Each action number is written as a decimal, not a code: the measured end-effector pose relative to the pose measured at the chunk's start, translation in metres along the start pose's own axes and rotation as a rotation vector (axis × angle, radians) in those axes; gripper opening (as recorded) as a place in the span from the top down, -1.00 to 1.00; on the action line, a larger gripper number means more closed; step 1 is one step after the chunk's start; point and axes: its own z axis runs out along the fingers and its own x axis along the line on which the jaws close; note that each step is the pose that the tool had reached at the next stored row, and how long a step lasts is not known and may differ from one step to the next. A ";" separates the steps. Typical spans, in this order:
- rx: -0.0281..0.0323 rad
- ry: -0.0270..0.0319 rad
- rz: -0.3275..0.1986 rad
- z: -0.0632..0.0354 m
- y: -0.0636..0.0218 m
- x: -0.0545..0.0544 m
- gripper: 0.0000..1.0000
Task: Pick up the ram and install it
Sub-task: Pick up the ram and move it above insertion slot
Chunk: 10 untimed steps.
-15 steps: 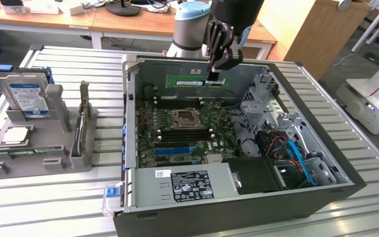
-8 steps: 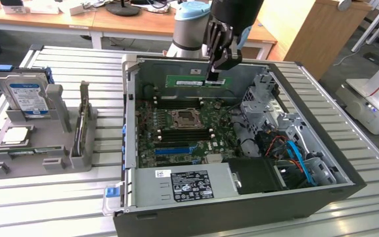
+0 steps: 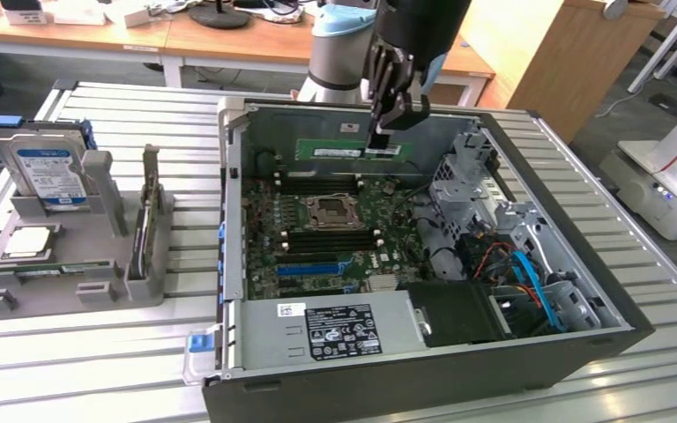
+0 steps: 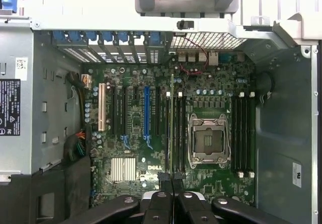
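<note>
- Jaws of the gripper (image 3: 383,139) are clamped on the ram (image 3: 332,150).
- Above the motherboard (image 3: 315,251), the ram is held at 12 o'clock from the socket (image 3: 336,211) in the exterior view.

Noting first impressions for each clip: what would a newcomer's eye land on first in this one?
The open computer case sits in the middle of the table with its green circuit board laid bare. Over the far side of that board hangs the hand, shut on the ram, a narrow green stick. On the exterior view's left, a grey rack props up a hard drive.
</note>
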 end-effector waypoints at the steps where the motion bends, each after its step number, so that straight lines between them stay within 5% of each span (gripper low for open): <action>1: 0.0000 0.0001 0.000 0.0014 -0.0001 0.000 0.76; 10: 0.0000 0.0001 0.000 0.0110 -0.0004 0.000 0.76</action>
